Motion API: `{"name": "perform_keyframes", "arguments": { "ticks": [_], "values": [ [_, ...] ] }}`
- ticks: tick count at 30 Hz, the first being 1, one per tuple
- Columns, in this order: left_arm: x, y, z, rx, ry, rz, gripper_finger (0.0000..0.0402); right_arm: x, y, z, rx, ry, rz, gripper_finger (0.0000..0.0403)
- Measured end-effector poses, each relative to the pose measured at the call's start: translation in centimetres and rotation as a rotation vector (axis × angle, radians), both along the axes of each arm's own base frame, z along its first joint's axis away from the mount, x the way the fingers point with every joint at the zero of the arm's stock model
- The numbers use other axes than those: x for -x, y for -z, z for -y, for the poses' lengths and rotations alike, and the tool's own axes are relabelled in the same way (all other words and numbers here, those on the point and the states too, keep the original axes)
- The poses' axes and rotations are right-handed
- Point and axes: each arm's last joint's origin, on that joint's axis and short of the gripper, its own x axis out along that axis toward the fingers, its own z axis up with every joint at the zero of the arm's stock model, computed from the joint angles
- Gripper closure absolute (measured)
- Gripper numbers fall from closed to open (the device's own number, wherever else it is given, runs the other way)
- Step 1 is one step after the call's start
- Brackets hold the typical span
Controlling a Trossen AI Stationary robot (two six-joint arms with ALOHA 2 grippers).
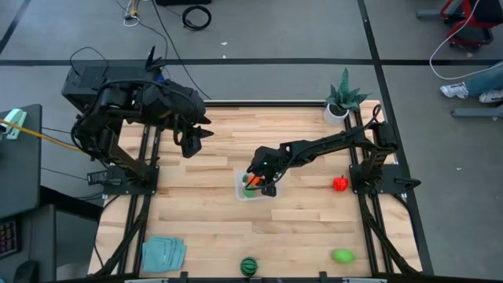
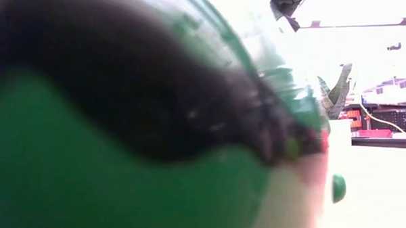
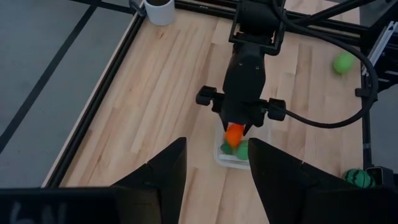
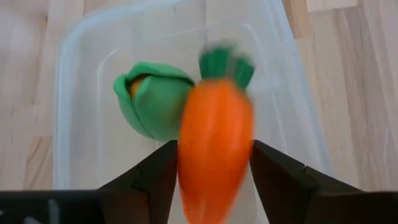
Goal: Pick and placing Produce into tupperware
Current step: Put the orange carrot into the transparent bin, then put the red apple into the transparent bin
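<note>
My right gripper [image 4: 213, 149] hangs over the clear tupperware [image 1: 245, 192] at the table's middle, shut on the orange carrot [image 4: 214, 155]. A green piece [image 4: 152, 99] lies inside the tupperware [image 4: 81, 74]. The red piece [image 1: 339, 184] lies by the right edge. Another green piece [image 1: 343, 255] and the dark green striped ball [image 1: 249, 266] lie near the near edge. No peach ball shows. My left gripper [image 3: 214, 180] is open and holds nothing, raised over the table's far left part [image 1: 192, 141]. My right gripper pinches the carrot between its two fingers, one on each side of the orange body [image 4: 186, 162]. The fingers [image 4: 155, 180] come from above, pointing down. The carrot [image 3: 235, 134] is lifted clear over the tupperware, its green leafy end [image 4: 225, 62] pointing down into it.
A potted plant [image 1: 342, 102] stands at the far right corner and a folded teal cloth [image 1: 163, 253] lies at the near left corner. Bare wood lies left of the tupperware. The striped ball [image 2: 122, 130] fills most of the low view.
</note>
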Motion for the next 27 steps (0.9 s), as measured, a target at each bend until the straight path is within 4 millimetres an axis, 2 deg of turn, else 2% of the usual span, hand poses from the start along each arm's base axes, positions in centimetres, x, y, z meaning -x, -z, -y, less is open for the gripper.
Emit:
{"name": "perform_keyframes", "arguments": {
  "ticks": [9,15,21,27],
  "values": [
    [0.0,0.0,0.0,0.002,-0.002,0.0,0.0222,-0.1,-0.1,0.0,-0.013,0.02,0.002,0.0182],
    [0.0,0.0,0.0,0.008,-0.007,0.0,0.0223,-0.1,-1.2,0.0,-0.037,0.056,-0.019,0.0192],
    [0.2,0.2,0.0,0.023,-0.024,-0.026,0.0223,1.4,-4.2,0.0,-0.049,0.091,0.007,0.0205],
    [0.3,0.3,-0.6,0.115,-0.146,-0.007,0.0223,4.6,-9.2,0.3,0.012,0.162,0.092,0.0228]
  ]
}}
